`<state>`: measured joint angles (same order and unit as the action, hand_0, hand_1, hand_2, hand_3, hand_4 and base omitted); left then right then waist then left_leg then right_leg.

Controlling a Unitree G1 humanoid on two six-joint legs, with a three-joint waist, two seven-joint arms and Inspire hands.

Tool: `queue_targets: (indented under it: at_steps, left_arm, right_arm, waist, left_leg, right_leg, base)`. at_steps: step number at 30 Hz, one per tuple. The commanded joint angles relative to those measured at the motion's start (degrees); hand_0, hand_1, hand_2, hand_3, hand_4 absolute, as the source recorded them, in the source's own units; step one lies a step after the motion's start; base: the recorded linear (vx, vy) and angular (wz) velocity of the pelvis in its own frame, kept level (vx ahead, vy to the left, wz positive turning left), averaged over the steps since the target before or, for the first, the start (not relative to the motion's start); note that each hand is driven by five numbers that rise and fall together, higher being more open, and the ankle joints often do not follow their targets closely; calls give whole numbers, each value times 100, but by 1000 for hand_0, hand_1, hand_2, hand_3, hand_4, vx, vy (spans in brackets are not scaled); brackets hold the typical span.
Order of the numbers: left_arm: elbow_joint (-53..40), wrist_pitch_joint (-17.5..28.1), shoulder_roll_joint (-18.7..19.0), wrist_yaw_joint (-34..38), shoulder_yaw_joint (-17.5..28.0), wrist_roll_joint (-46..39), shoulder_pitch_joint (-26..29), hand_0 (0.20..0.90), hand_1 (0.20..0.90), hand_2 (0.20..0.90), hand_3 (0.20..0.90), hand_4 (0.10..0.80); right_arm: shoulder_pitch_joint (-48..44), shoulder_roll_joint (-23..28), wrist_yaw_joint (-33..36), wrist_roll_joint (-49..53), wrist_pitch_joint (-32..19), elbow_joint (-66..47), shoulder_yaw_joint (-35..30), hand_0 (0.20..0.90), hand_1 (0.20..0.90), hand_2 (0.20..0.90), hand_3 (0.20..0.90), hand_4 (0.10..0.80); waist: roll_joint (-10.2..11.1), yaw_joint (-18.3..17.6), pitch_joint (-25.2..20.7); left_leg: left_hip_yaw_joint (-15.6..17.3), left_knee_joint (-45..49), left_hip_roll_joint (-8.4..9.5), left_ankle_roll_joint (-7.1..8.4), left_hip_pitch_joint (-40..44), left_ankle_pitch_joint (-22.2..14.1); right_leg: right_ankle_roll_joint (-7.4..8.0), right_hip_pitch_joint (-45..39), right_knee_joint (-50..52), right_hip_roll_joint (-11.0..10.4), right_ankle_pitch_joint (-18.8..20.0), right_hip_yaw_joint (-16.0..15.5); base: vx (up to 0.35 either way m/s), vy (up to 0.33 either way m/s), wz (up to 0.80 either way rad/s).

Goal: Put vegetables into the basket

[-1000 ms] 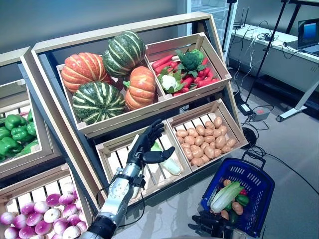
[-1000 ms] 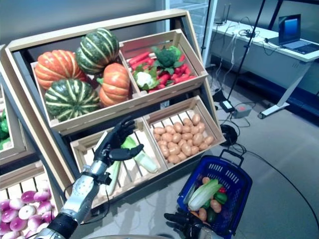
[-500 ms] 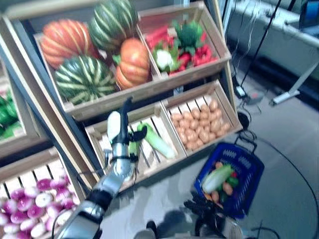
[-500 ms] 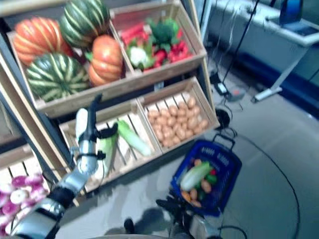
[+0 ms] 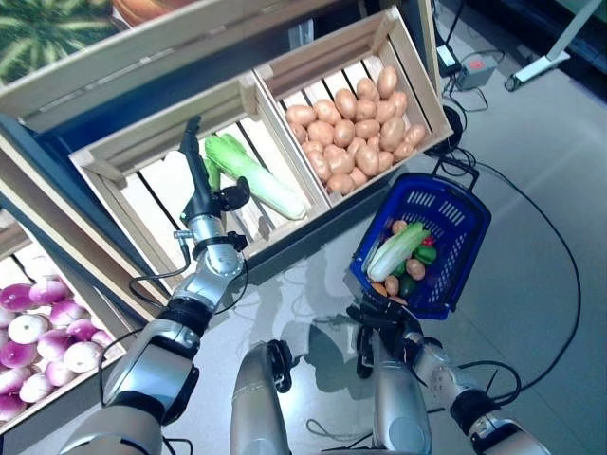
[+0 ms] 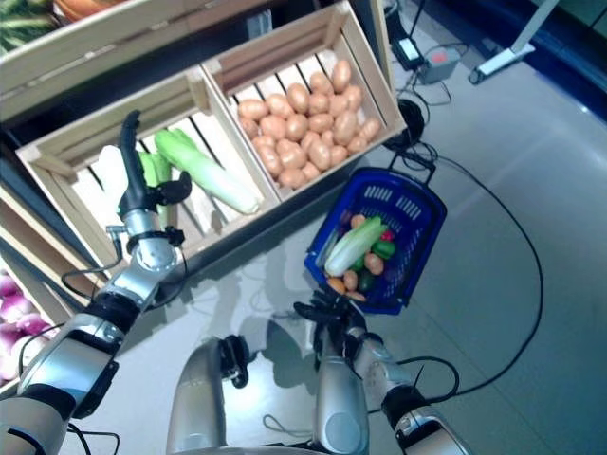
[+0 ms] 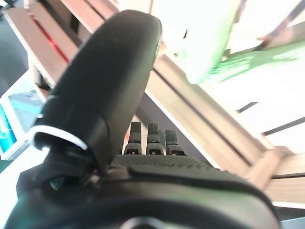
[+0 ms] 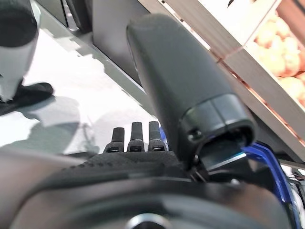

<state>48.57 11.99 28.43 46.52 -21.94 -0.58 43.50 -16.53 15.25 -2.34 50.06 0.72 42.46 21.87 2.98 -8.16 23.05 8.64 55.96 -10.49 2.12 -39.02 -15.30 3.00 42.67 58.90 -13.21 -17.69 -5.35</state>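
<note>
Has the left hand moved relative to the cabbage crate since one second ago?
Yes. The left hand went from the cabbage crate's middle down toward the crate's left side.

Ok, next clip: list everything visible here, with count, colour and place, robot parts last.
Basket: one, blue, on the floor, holding mixed vegetables.
Cabbage in basket: one, pale green, lying on top.
Potatoes: many, tan, in the right-hand lower crate.
Cabbages: at least two, green and white, in the left-hand lower crate.
Onions: many, purple and white, in a crate at lower left.
Striped squash: one, green, on the upper shelf.
Left hand: open, fingers straight, reaching into the cabbage crate.
Right hand: by the basket's near rim; fingers unclear.
</note>
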Motion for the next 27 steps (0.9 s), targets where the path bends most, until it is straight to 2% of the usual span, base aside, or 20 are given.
queue_targets:
  at_steps: [1, 5, 9, 24, 27]
  left_arm:
    - [4, 14, 443, 530, 103, -41, 705, 900, 900, 900, 900, 800]
    - [180, -204, 515, 650, 95, -234, 827, 900, 900, 900, 900, 800]
    - [405, -342, 558, 1143, 235, -443, 862, 900, 900, 900, 900, 800]
    - [833, -844, 329, 710, 202, -953, 472, 900, 900, 900, 900, 800]
    - [929, -852, 199, 225, 200, -1134, 343, 900, 900, 900, 900, 800]
  right_arm:
    - [686, 114, 126, 188, -45, -25, -5, 900, 900, 900, 900, 800]
    - [675, 170, 29, 177, -112, 82, -60, 900, 900, 900, 900, 800]
    - [643, 185, -5, 55, -181, 133, -57, 900, 900, 900, 900, 800]
    - [559, 164, -142, 132, -36, 176, -94, 900, 900, 900, 900, 800]
    - [493, 143, -92, 182, -45, 151, -93, 900, 900, 900, 900, 800]
  waist:
    - [-139, -16, -306]
    - [-120, -44, -274]
    - [-99, -56, -244]
    - [-67, -31, -105]
    - [-51, -20, -67]
  left_leg:
    - [-142, 675, -119, 59, 83, -952]
    - [-233, 972, -126, 55, -130, -1054]
    - [-347, 1266, -97, 53, -385, -1158]
    - [-563, 1823, -52, 103, -988, -1236]
    - [-578, 1892, -50, 98, -1090, -1235]
  right_leg:
    - [-31, -273, 381, -43, -539, 61]
    - [-19, -44, 654, -8, -624, 113]
    - [1, 225, 946, 15, -711, 145]
    - [70, 831, 1521, 40, -767, 225]
    - [91, 936, 1587, 38, -755, 207]
  base:
    - [21, 1, -10]
    - [5, -5, 0]
    - [-11, -9, -2]
    - [-4, -5, 7]
    - [-18, -1, 3]
